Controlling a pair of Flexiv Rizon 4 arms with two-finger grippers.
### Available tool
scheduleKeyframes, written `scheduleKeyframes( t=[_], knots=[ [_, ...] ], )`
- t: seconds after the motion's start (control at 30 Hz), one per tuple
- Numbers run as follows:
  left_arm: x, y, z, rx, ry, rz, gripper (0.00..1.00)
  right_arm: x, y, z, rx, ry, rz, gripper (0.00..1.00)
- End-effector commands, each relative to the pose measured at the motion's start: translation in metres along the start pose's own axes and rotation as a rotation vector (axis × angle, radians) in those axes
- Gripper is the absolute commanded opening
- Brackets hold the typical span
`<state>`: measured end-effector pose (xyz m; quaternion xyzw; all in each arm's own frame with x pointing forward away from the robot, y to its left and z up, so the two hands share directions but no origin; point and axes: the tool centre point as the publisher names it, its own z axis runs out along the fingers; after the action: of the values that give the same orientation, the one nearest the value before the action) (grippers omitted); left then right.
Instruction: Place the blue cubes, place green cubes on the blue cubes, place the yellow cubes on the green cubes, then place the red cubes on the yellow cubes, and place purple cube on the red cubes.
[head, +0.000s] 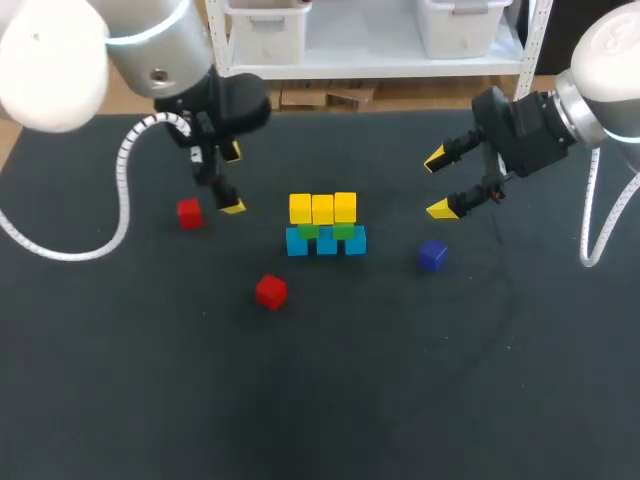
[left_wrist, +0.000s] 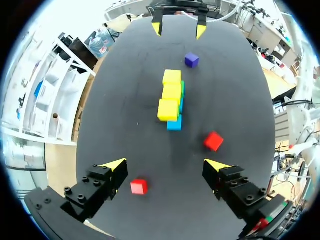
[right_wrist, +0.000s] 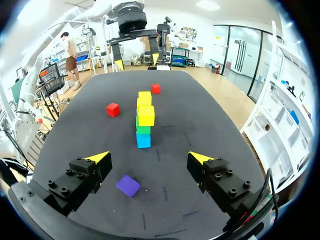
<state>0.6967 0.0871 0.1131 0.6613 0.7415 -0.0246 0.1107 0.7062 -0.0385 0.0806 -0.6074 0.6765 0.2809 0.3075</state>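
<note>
The table (head: 320, 400) has a dark grey, matte top; light falls evenly across it; faint scuffs mark its surface.

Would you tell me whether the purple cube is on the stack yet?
Not yet: the purple cube lies on the table, apart from the stack.

The head camera hangs above and behind the robot, looking down on the whole table (head: 300, 400), with the cube stack (head: 326, 225) near its middle. The left wrist camera rides low and looks along the stack's row from one end. The right wrist camera faces it from the opposite end. All three views share the stack. Beyond it, the left wrist view catches the right gripper (left_wrist: 178, 29), and the right wrist view the left gripper (right_wrist: 135, 65).
</note>
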Motion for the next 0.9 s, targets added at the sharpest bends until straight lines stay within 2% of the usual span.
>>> scheduleKeyframes(
  t=[0.03,0.2,0.47,0.9],
  knots=[
    [0.014,0.001,0.003,0.009,0.019,-0.018,1.0,0.0,-0.001,0.0,-0.001,-0.003,-0.001,1.0],
    [0.039,0.009,0.017,0.033,0.06,-0.071,1.0,0.0,-0.001,0.0,-0.001,-0.003,-0.001,1.0],
    [0.07,0.021,0.041,0.067,0.094,-0.092,1.0,0.0,-0.001,0.0,-0.001,-0.003,-0.001,1.0],
    [0.096,0.034,0.067,0.088,0.106,-0.086,1.0,0.0,-0.001,0.0,-0.001,-0.003,-0.001,1.0]
  ],
)
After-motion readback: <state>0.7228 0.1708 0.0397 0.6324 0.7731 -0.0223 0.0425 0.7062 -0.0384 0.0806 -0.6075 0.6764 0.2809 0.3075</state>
